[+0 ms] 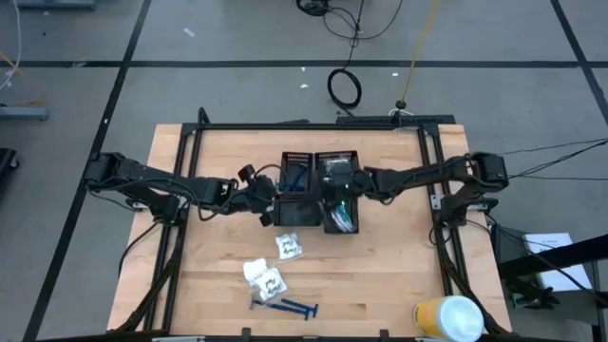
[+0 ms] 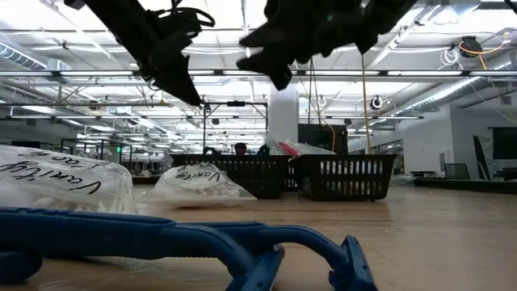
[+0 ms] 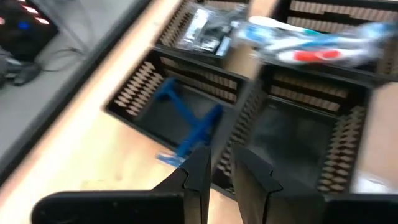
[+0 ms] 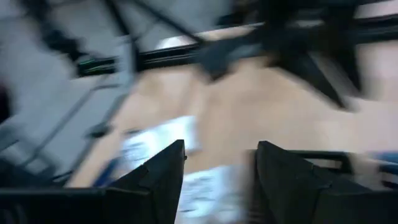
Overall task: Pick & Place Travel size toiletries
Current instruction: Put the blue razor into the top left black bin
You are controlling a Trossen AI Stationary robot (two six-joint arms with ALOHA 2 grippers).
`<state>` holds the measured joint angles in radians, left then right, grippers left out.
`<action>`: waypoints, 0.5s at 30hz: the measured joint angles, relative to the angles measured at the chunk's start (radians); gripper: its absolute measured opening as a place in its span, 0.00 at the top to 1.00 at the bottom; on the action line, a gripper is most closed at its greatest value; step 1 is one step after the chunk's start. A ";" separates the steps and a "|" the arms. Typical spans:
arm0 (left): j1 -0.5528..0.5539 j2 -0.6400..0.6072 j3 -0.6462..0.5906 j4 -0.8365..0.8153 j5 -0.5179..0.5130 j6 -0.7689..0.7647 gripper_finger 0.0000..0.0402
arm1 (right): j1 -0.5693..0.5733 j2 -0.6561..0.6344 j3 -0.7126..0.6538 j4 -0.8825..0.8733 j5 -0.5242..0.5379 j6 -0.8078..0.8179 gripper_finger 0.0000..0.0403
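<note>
Four black mesh trays (image 1: 321,192) stand together mid-table. One holds a blue razor (image 3: 188,122), one toothbrushes (image 3: 311,43), one silvery pieces (image 3: 205,30). On the bare wood nearer the front lie white packets (image 1: 288,245) (image 1: 266,277) and two blue razors (image 1: 285,306), which fill the low view's foreground (image 2: 202,242). My left gripper (image 3: 221,180) hovers at the trays' left side, its fingers a narrow gap apart with nothing between them. My right gripper (image 4: 217,177) hangs open and empty above the right trays (image 1: 337,190).
A large yellow-and-white cylinder (image 1: 446,318) lies at the table's front right corner. A black frame (image 1: 313,125) runs along the table's far edge and down both sides. Bare wood shows left and right of the trays.
</note>
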<state>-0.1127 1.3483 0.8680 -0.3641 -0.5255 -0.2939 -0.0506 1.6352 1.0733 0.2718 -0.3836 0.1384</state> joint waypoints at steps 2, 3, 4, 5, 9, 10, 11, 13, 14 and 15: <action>-0.001 0.000 0.000 0.001 0.031 0.000 0.84 | 0.054 0.002 0.000 -0.011 -0.036 -0.007 0.54; -0.002 0.000 0.000 0.001 0.037 0.000 0.84 | 0.089 0.004 0.000 -0.018 -0.034 -0.018 0.54; -0.002 0.000 0.000 0.001 0.037 0.000 0.84 | 0.125 0.010 0.000 -0.017 -0.024 -0.037 0.53; -0.002 0.000 0.000 0.001 0.034 0.000 0.84 | 0.162 0.025 0.000 -0.005 0.001 -0.060 0.53; -0.001 0.002 0.000 0.029 0.036 -0.028 0.84 | 0.299 0.058 -0.005 -0.072 0.156 -0.159 0.53; -0.001 0.007 0.000 0.040 0.061 -0.035 0.84 | 0.325 0.056 -0.005 -0.075 0.205 -0.171 0.53; -0.004 0.010 0.000 0.047 0.114 -0.031 0.84 | 0.349 0.052 -0.001 -0.081 0.249 -0.178 0.54; -0.023 0.028 0.000 0.065 0.281 0.012 0.84 | 0.390 0.044 0.001 -0.099 0.329 -0.174 0.55; -0.042 0.041 0.000 0.091 0.360 0.038 0.84 | 0.409 0.034 0.001 -0.123 0.357 -0.165 0.55; -0.067 0.057 0.000 0.108 0.422 0.063 0.84 | 0.426 0.026 -0.001 -0.145 0.377 -0.158 0.56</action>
<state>-0.1802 1.4057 0.8677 -0.2565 -0.1033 -0.2305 0.3756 1.6609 1.0721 0.1272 -0.0065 -0.0199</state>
